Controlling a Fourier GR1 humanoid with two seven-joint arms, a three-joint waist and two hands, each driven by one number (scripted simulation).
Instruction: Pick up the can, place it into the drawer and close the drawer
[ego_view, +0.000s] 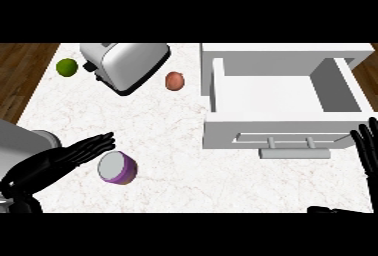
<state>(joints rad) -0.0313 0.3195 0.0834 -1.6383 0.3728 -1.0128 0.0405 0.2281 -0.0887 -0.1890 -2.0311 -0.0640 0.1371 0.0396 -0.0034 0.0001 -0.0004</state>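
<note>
Purple can (117, 167) is lying on the counter (192, 185); we are hovering our left robot hand (59, 160) just beside it, fingers straight, holding nothing, while the drawer (221, 132) is standing open to receive it.

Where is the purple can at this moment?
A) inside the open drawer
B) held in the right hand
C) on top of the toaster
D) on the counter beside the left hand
D: the can sits on the counter right beside the open left hand, and the drawer, pulled open, has nothing in it.
</note>
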